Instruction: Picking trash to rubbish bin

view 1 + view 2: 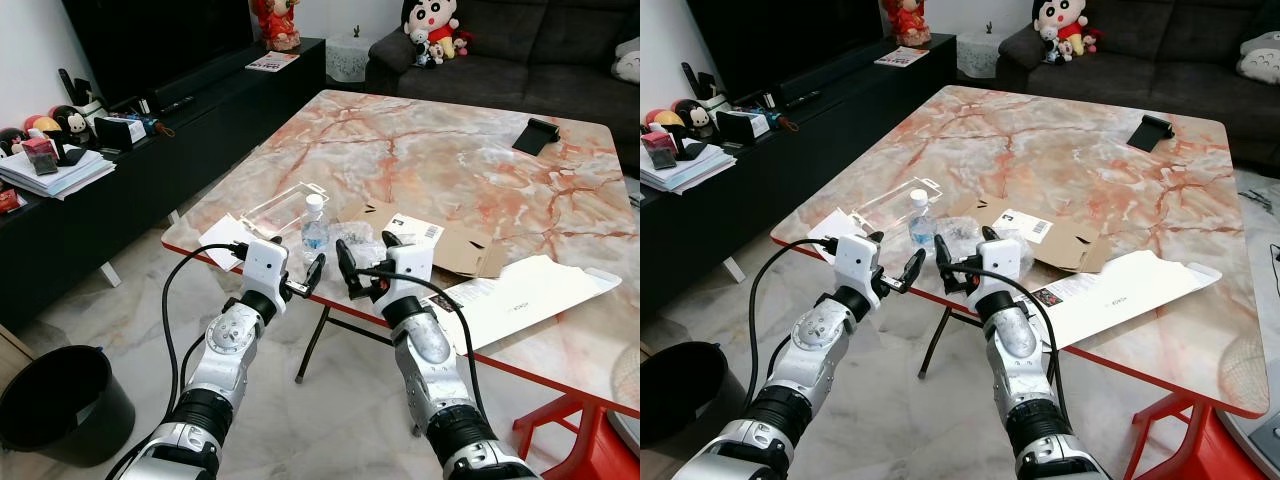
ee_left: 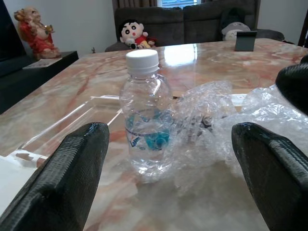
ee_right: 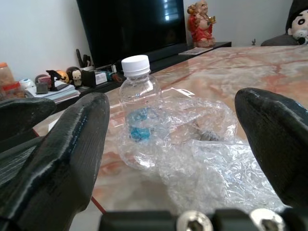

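Note:
A small clear water bottle [image 1: 314,228] with a white cap stands upright near the front edge of the marble table [image 1: 440,150]. Crumpled clear plastic wrap [image 1: 366,250] lies right beside it. My left gripper [image 1: 296,260] hovers open at the table edge, just short of the bottle [image 2: 146,115]. My right gripper [image 1: 368,256] is open too, its fingers [image 3: 67,159] either side of the plastic wrap [image 3: 202,159]. On the floor at the lower left stands a black rubbish bin [image 1: 60,400].
Flattened brown cardboard [image 1: 455,245], a long white mailer [image 1: 525,292], a clear plastic tray [image 1: 285,208] and white paper [image 1: 225,238] also lie on the table front. A black TV cabinet [image 1: 150,150] runs along the left, a sofa [image 1: 520,50] behind.

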### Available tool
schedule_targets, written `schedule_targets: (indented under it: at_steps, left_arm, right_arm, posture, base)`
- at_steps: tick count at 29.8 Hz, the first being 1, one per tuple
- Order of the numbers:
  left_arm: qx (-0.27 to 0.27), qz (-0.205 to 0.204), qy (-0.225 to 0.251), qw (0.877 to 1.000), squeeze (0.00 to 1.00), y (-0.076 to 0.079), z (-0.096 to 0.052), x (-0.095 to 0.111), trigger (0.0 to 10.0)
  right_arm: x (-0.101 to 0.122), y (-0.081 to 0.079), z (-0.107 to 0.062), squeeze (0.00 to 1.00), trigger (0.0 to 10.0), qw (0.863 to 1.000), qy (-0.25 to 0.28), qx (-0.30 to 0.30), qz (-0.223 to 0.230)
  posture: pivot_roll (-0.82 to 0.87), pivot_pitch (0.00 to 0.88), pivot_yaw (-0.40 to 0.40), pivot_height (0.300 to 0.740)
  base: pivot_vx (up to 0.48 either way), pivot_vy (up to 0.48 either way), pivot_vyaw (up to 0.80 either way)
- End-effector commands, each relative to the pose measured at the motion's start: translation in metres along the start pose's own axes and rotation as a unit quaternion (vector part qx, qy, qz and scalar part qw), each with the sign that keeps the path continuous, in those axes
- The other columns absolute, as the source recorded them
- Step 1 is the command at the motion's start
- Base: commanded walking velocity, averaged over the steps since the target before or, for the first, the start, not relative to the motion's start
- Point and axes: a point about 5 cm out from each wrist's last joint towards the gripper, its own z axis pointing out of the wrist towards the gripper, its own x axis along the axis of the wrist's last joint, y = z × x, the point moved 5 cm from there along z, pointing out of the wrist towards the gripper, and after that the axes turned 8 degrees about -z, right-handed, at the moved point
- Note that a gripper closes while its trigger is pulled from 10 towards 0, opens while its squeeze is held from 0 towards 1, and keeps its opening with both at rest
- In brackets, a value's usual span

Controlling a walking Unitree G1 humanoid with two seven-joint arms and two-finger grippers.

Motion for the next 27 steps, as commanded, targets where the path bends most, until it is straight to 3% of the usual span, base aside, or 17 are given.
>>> schedule_targets:
  at_steps: [1,17,27]
  left_arm:
    - [-0.004,0.001,0.001,1.000,0.00,0.000,0.000,0.003,10.0]
    - [-0.014,0.001,0.000,1.000,0.00,0.004,0.002,0.005,10.0]
    - [-0.018,0.002,-0.001,1.000,0.00,0.006,0.004,0.006,10.0]
  right_arm:
    - [0.004,-0.007,0.000,0.00,10.0,0.999,0.008,0.013,-0.037]
    - [-0.013,-0.028,-0.004,0.00,10.0,0.992,-0.021,0.055,-0.112]
    - [-0.021,-0.026,-0.001,0.00,10.0,0.990,-0.047,0.047,-0.128]
  posture:
    - [0.00,0.000,0.040,0.740]
    - [0.00,0.000,0.046,0.740]
    - [0.01,0.003,0.046,0.740]
  base:
    - [0.000,0.000,0.00]
    - [0.000,0.000,0.00]
    - [0.000,0.000,0.00]
